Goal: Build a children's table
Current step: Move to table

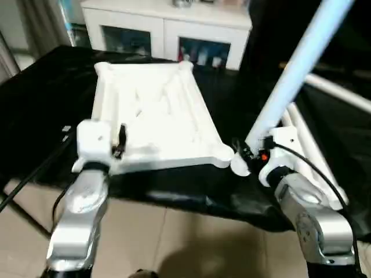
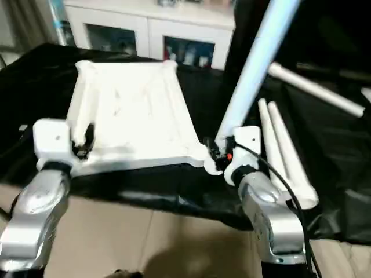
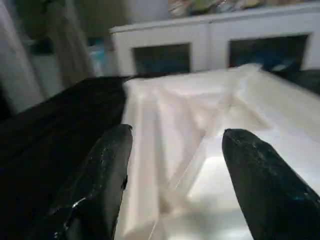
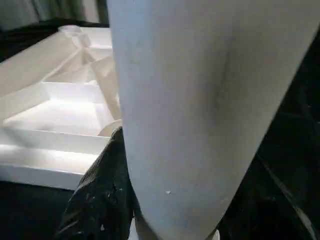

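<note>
The white table top (image 1: 156,116) lies upside down on the black cloth, ribs up, with round sockets at its corners. My left gripper (image 1: 120,142) is at the top's near left corner, open, its fingers (image 3: 107,170) apart over the ribbed underside (image 3: 200,125). My right gripper (image 1: 253,153) is shut on a long white leg (image 1: 295,63) that slants up and to the right. The leg's lower end (image 1: 240,167) sits just beside the near right corner socket (image 1: 223,153). In the right wrist view the leg (image 4: 200,100) is close up, with one black finger (image 4: 102,200) against it.
Two more white legs (image 2: 284,150) lie side by side on the black cloth to the right of my right arm, and another (image 2: 313,87) lies farther back. A white cabinet (image 1: 168,26) stands behind the table. Tiled floor (image 1: 174,243) lies below the near edge.
</note>
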You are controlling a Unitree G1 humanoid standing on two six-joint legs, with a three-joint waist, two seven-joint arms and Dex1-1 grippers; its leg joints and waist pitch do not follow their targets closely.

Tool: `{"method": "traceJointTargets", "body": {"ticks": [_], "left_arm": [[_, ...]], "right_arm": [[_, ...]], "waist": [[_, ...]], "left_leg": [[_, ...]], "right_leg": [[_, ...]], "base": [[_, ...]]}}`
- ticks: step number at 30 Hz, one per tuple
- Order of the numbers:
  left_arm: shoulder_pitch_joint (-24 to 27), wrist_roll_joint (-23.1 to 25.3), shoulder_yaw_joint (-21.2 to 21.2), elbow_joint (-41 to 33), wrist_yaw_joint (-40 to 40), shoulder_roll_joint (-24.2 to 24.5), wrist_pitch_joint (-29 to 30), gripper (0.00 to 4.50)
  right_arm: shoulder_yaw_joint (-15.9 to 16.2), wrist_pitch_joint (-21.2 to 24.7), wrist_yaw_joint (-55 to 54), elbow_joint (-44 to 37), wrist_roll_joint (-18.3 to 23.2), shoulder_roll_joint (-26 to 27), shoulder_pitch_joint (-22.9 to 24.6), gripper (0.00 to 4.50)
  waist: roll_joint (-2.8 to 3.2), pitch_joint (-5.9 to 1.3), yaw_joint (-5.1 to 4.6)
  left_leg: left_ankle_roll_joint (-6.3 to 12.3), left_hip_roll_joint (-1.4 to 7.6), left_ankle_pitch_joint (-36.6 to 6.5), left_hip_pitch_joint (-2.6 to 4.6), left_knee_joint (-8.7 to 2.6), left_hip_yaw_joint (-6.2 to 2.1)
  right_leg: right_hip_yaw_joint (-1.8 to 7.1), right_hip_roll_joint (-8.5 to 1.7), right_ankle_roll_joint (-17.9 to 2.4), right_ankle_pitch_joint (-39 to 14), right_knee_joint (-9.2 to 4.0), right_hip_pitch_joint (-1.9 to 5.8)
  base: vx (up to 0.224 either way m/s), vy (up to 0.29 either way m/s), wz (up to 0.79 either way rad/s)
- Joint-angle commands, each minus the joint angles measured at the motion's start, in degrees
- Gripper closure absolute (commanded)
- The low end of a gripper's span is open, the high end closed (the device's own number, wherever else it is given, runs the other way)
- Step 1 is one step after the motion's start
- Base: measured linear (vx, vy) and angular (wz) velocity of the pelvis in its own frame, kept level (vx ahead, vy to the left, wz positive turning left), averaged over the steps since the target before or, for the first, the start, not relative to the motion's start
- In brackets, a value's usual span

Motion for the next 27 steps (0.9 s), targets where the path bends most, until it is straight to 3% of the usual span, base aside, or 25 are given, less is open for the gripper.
{"method": "traceJointTargets", "body": {"ticks": [1, 2, 3, 4, 5, 6, 7, 9, 10, 11, 12, 13, 14, 15, 17, 18, 19, 20, 21, 22, 23, 24, 25, 26, 27], "left_arm": [[-0.8, 1.1, -0.2, 1.2, 0.1, -0.4, 0.3, 1.27], [-0.9, 0.8, 0.0, 1.2, -0.3, -0.4, -0.1, 1.27], [-1.2, 0.6, 0.3, 1.2, -0.3, 0.0, 0.2, 1.27], [-1.5, 0.1, 0.6, 1.5, -0.7, 0.4, 0.3, 1.27], [-1.6, 0.1, 0.6, 1.6, -0.8, 0.6, 0.2, 1.27], [-2.0, -0.4, 0.8, 1.9, -1.3, 1.1, -0.1, 1.27], [-2.4, -0.5, 0.9, 2.0, -1.3, 1.2, 0.0, 1.27], [-3.0, -0.4, 1.1, 2.2, -1.3, 1.2, 0.2, 1.27], [-3.1, -0.3, 1.1, 2.3, -1.3, 1.2, 0.2, 1.27], [-3.5, 0.0, 1.1, 2.6, -1.4, 1.2, -0.1, 1.27], [-3.7, 0.1, 1.2, 2.7, -1.5, 1.2, -0.2, 1.27], [-4.1, 0.2, 1.4, 3.0, -1.9, 1.0, -0.3, 1.27], [-4.1, 0.3, 1.3, 3.1, -2.1, 1.0, -0.6, 1.27], [-4.1, 0.3, 1.1, 3.1, -2.3, 1.1, -0.8, 1.27], [-3.9, 0.2, 0.9, 3.1, -2.1, 0.9, -0.7, 1.27], [-3.9, 0.8, 0.4, 3.1, -1.8, 1.1, -1.3, 1.27], [-3.8, 1.1, -0.1, 3.1, -1.5, 1.0, -1.3, 1.27], [-3.7, 1.3, -0.4, 3.0, -1.2, 0.8, -1.2, 1.27], [-3.7, 1.3, -0.4, 3.0, -1.2, 0.8, -1.2, 1.27], [-3.8, 0.6, -0.1, 3.2, -0.9, -0.1, -0.5, 1.27], [-3.8, 0.5, 0.0, 3.2, -0.9, -0.2, -0.5, 1.27], [-3.9, 0.8, 0.0, 3.3, -0.7, -0.3, -0.8, 1.27], [-3.9, 1.0, 0.0, 3.3, -0.6, -0.3, -1.0, 1.27], [-3.9, 2.0, -0.4, 3.1, -0.4, -0.1, -0.6, 1.27], [-3.8, 1.7, -0.1, 3.1, -0.3, -0.4, -0.5, 1.27]], "right_arm": [[-1.5, 0.6, 0.2, -0.2, 0.4, -0.4, 0.3, 2.66], [-1.7, 0.7, 0.1, -0.1, 0.6, -0.3, 0.1, 2.66], [-1.7, 0.5, -0.4, 0.3, 0.7, -0.2, -0.3, 2.66], [-1.4, 0.2, -0.7, 0.6, 0.4, 0.0, -0.4, 2.66], [-1.4, 0.1, -0.7, 0.7, 0.4, 0.1, -0.4, 2.66], [-1.0, -0.1, -1.0, 0.7, 0.1, 0.4, -0.3, 2.66], [-0.8, -0.2, -0.9, 0.6, 0.1, 0.6, -0.1, 2.66], [-0.5, -0.2, -0.9, 0.4, 0.1, 0.7, 0.1, 2.66], [-0.5, -0.2, -0.9, 0.4, 0.1, 0.8, 0.1, 2.66], [-0.3, -0.2, -1.1, 0.4, 0.2, 1.0, 0.2, 2.66], [-0.3, -0.2, -1.1, 0.4, 0.2, 1.1, 0.2, 2.66], [0.0, -0.2, -1.3, 0.6, 0.1, 1.3, 0.1, 2.66], [0.1, -0.2, -1.3, 0.6, 0.1, 1.4, 0.1, 2.66], [0.1, -0.2, -1.3, 0.6, 0.2, 1.4, 0.1, 2.66], [0.6, 0.0, -0.9, 0.5, 0.1, 1.2, 0.1, 2.66], [0.5, 0.8, -0.9, 0.3, 0.3, 1.3, 0.2, 2.66], [0.1, 1.3, -1.0, 0.4, 0.8, 1.6, 0.3, 2.66], [-0.2, 1.5, -1.1, 0.4, 1.0, 1.8, 0.3, 2.66], [-0.2, 1.5, -1.1, 0.4, 1.0, 1.8, 0.3, 2.66], [-0.4, 1.3, -1.4, 0.8, 0.7, 1.7, 0.0, 2.66], [-0.4, 1.2, -1.4, 0.8, 0.7, 1.7, 0.0, 2.66], [-0.4, 1.0, -1.6, 1.0, 0.4, 1.6, -0.1, 2.66], [-0.4, 1.0, -1.6, 1.0, 0.3, 1.6, -0.1, 2.66], [-0.3, 0.7, -1.5, 1.1, 0.2, 1.4, -0.1, 2.66], [-0.2, 0.6, -1.4, 1.2, 0.1, 1.3, -0.1, 2.66]], "waist": [[-2.02, -3.31, 0.54], [-1.45, -2.08, 1.84], [-0.19, -1.10, 2.67], [-0.60, -1.32, 2.82], [0.19, -1.91, 2.94], [0.64, -2.73, 2.49], [1.53, -3.77, 2.15], [1.65, -3.07, 2.10], [1.26, -2.93, 2.89], [1.38, -2.89, 3.47], [1.60, -2.82, 4.05], [1.83, -2.91, 4.62], [2.17, -2.97, 5.04], [2.60, -3.03, 5.22], [3.59, -3.77, 4.67], [4.60, -4.40, 1.76], [5.93, -4.38, 1.36], [4.27, -4.48, 1.52], [4.43, -4.39, 2.53], [3.73, -4.46, 2.42], [4.12, -4.50, 2.34], [4.82, -4.36, 2.51], [4.40, -4.34, 2.20], [4.50, -4.09, 1.86], [2.76, -3.74, 1.61]], "left_leg": [[-3.56, 1.10, -11.6, 2.69, 8.38, -6.11], [0.25, -3.60, -1.2, -3.77, 10.76, -7.22], [-0.86, -2.35, -1.1, -2.84, 10.40, -7.42], [-0.97, -0.44, -5.2, -1.47, 8.77, -8.04], [-1.14, 0.49, -6.7, -0.40, 7.12, -8.28], [0.01, 2.32, -7.2, 0.59, 4.37, -8.55], [2.79, 4.27, -6.4, 1.97, 3.20, -9.39], [5.52, 4.05, -5.8, 0.37, 3.44, -8.64], [5.94, 3.67, -6.5, 0.16, 5.74, -8.26], [5.75, 4.04, -6.4, -0.11, 6.93, -8.58], [5.10, 4.35, -5.6, -1.52, 9.20, -9.26], [4.05, 4.33, -5.1, -2.36, 10.88, -10.00], [3.70, 4.40, -4.6, -2.17, 10.71, -10.19], [4.40, 4.27, -2.7, -1.82, 8.72, -9.95], [10.65, 3.73, 2.6, 1.63, 4.47, -8.40], [20.45, 4.15, 8.4, 6.76, 3.24, -9.45], [19.82, 7.57, 7.1, 8.25, 2.58, -6.79], [15.57, 9.23, 5.1, 6.22, 1.57, -6.17], [9.39, 10.27, 1.6, 4.60, 0.69, -5.09], [-11.33, 10.82, -17.5, 6.72, -1.30, -1.74], [-15.89, 11.69, -19.8, 7.90, -1.57, -1.29], [-18.28, 14.71, -18.4, 7.29, -3.17, 0.35], [-16.93, 15.62, -18.2, 5.32, -4.79, -0.64], [-9.49, 15.07, -23.5, 4.04, -5.57, -2.11], [-7.25, 11.86, -29.1, 4.69, -3.57, -0.95]], "right_leg": [[6.89, -16.69, -6.9, -18.7, -10.54, -2.28], [6.42, -10.31, 3.6, -20.0, -9.17, 2.52], [5.86, -11.83, 7.0, -22.8, -9.91, 1.43], [6.29, -11.59, 7.7, -25.0, -9.00, 0.72], [5.28, -10.93, 6.3, -23.6, -8.52, 1.25], [4.34, -8.60, 4.6, -13.1, -7.68, 1.43], [4.36, -8.77, 2.9, -5.4, -5.93, 0.61], [4.89, -11.29, -3.5, -0.7, -6.03, 0.98], [6.97, -14.65, -6.5, -4.4, -7.41, 1.39], [8.02, -16.43, -8.1, -6.3, -7.98, 1.66], [9.47, -18.63, -10.5, -8.7, -8.62, 2.50], [10.03, -19.50, -12.4, -8.4, -8.84, 2.86], [9.81, -18.77, -13.5, -7.6, -8.73, 2.39], [8.21, -15.78, -15.4, -5.1, -7.85, 2.14], [4.58, -9.19, -14.9, 0.3, -5.29, -0.06], [0.80, -3.32, -10.7, 1.6, 0.32, -4.41], [0.64, -2.51, -4.6, -2.6, 3.63, -8.66], [1.10, -3.17, -2.7, -0.8, 3.46, -7.39], [1.46, -3.72, -1.3, 0.9, 2.95, -6.78], [2.42, -3.29, -1.3, 0.9, 0.74, -8.23], [2.07, -2.81, -1.9, 1.4, 0.02, -9.24], [0.32, -2.48, -2.4, 6.1, 0.93, -10.22], [-0.55, -3.12, -2.1, 8.3, 2.97, -8.58], [0.23, -5.07, 0.5, 4.1, 3.44, -6.32], [2.71, -6.60, 0.3, 0.4, 0.31, -6.45]], "base": [[-0.103, -0.171, -0.17], [-0.103, -0.171, -0.17], [-0.060, -0.148, -0.27], [-0.070, -0.088, -0.25], [-0.070, -0.088, -0.25], [-0.084, -0.042, -0.04], [-0.072, -0.018, 0.06], [-0.036, -0.009, 0.03], [-0.026, 0.054, -0.01], [-0.026, 0.054, -0.01], [-0.021, 0.097, -0.06], [-0.010, 0.138, -0.09], [-0.010, 0.138, -0.09], [-0.006, 0.188, -0.05], [-0.001, 0.258, 0.07], [-0.004, 0.298, 0.10], [-0.020, 0.280, -0.07], [-0.020, 0.280, -0.07], [-0.056, 0.234, -0.15], [-0.077, 0.149, -0.14], [-0.077, 0.149, -0.14], [-0.088, 0.056, -0.15], [-0.105, -0.001, -0.18], [-0.105, -0.001, -0.18], [-0.091, -0.054, -0.07]]}}
